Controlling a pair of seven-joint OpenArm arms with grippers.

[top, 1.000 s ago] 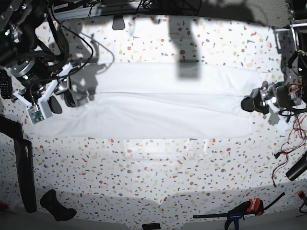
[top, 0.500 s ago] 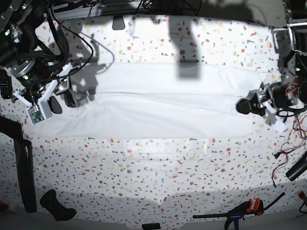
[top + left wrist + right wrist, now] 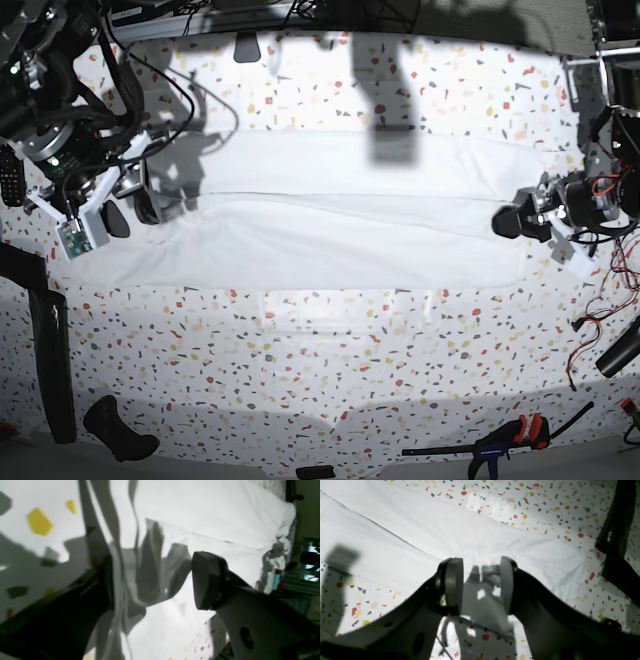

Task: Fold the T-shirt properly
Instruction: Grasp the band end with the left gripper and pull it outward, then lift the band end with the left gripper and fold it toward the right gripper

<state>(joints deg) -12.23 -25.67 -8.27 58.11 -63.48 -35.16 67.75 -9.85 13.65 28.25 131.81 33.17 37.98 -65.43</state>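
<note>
The plain white, soft and wrinkly cloth T-shirt (image 3: pixel 330 215) lies folded into a long band across the middle of the speckled terrazzo-patterned white tabletop (image 3: pixel 330 350), running from 9 o'clock to 3 o'clock in the base view, with a lengthwise crease along it. My left gripper (image 3: pixel 520 222) sits at the 3 o'clock end of that band, low at the cloth's edge; my left wrist camera shows its jaws spread wide, the dark finger pad (image 3: pixel 208 581) on one side and a rumpled, shadowed fold of the shirt lying in the gap, not clamped. My right gripper (image 3: pixel 480 585) hangs at the 9 o'clock end, its jaws parted halfway with two grey pads either side of an empty gap, above the shirt's edge where white cloth meets the speckled top. Whether the pad tips touch the cloth I cannot tell. A black clamp with an orange handle (image 3: pixel 510 438) lies near the table's 5 o'clock edge.
</note>
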